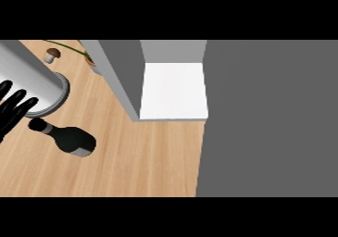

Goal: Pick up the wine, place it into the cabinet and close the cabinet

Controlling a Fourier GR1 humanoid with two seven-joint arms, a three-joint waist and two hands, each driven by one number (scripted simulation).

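Observation:
The wine bottle (pixel 70 137) is dark and shows from above on the wooden counter (pixel 144 162), its neck toward the left and its wider base toward the lower right. At the view's left edge is my left hand (pixel 9 115), open with straight fingers pointing up and right; its fingertips are close beside the bottle's neck and not curled round it. The cabinet stands open, with its white inner shelf (pixel 172 90) up and right of the bottle. Its grey door (pixel 120 74) juts out along the shelf's right side. My right hand is out of view.
A thick grey cylinder (pixel 31 74), like a forearm, slants in from the top left above the hand. A small brown mushroom (pixel 52 54) and a green stem (pixel 74 49) lie at the far back. A large grey cabinet door (pixel 274 115) fills the right.

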